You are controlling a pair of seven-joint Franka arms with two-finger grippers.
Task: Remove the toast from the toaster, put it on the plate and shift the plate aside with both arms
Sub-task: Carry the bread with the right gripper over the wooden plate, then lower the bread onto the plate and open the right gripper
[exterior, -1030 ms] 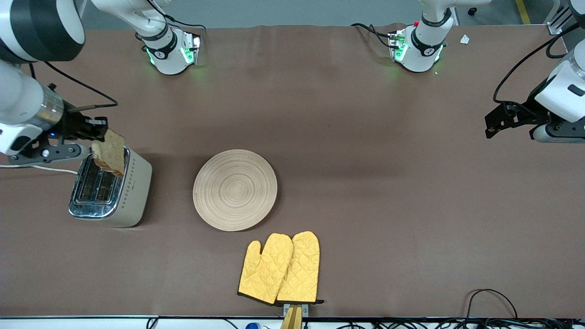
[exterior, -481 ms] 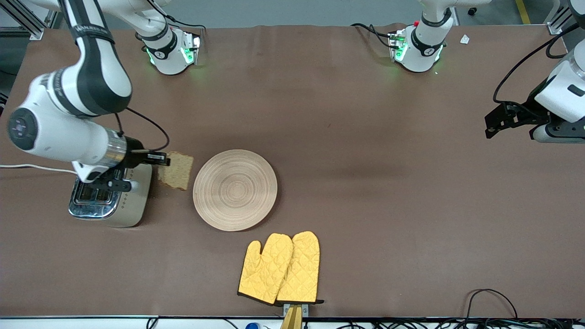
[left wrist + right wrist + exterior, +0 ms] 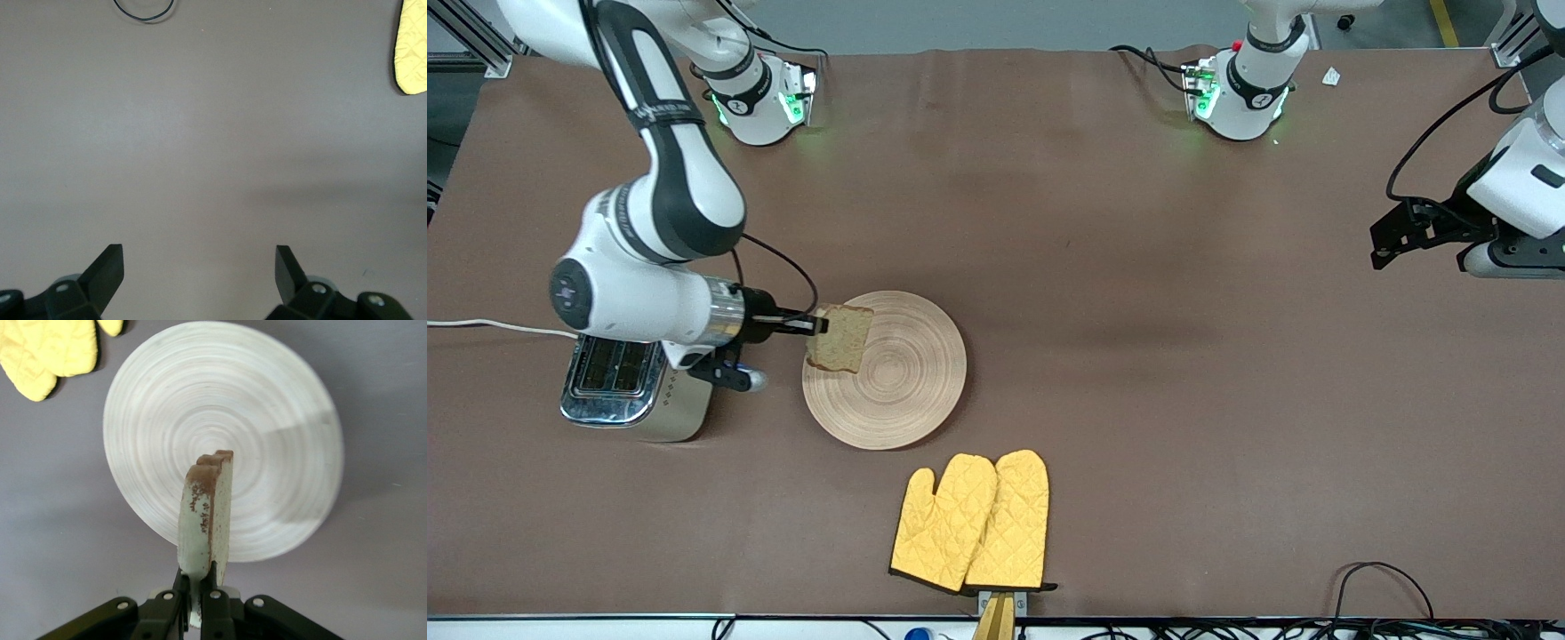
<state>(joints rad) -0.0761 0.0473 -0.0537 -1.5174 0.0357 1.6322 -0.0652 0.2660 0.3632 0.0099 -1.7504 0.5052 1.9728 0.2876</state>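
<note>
Your right gripper (image 3: 811, 325) is pinching the squarish slice of brown speckled toast (image 3: 839, 338) by one edge, so the slice sticks out past the fingertips and hangs in the air over the rim of the round pale wooden plate (image 3: 907, 391) on the side toward the toaster. In the right wrist view the toast (image 3: 205, 520) stands on edge with its crust toward the camera and the plate (image 3: 280, 407) directly below, which suggests you will want to tip it flat or lower it before letting go, otherwise it may land on its edge and topple off the rim. The boxy chrome-topped, cream-sided toaster (image 3: 633, 387) sits on the brown desk (image 3: 1138, 267) beside the plate, toward the right arm's end, with its slots showing empty. The pair of yellow quilted oven mitts (image 3: 974, 523) lies nearer to the front camera than the plate, near it but not touching. Your left gripper (image 3: 199, 273) waits with its fingers spread wide over bare desk, well apart from the plate toward the left arm's end, presumably kept clear until the plate needs shifting.
</note>
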